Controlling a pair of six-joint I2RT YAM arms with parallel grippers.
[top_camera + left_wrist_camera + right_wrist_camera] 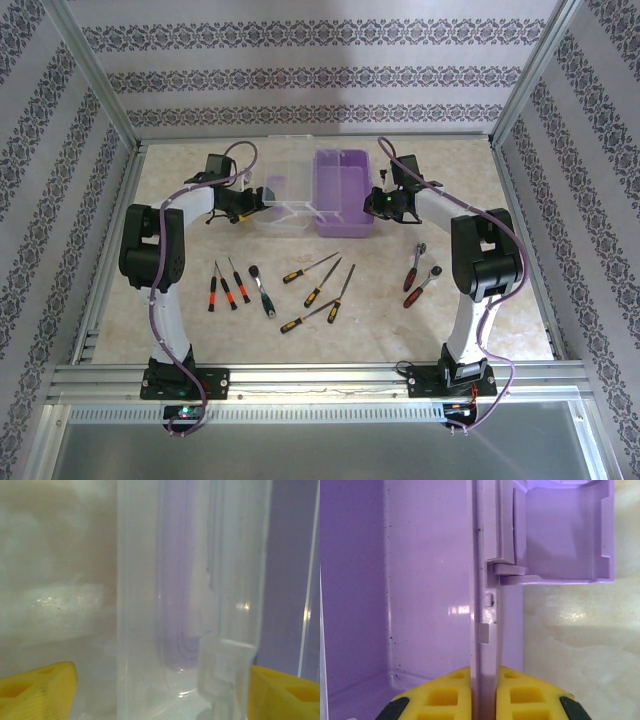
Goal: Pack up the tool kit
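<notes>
Tool kit (320, 192) open at far centre of the table (500, 300): lilac base (343, 195), clear lid (283, 185) flopped left. Right gripper (484, 674) pinches the base's right wall. Left gripper (162, 680) is wide around the lid's edge. Screwdrivers (310, 285) and ratchets (420, 272) lie loose nearer; we judge packing not begun.
</notes>
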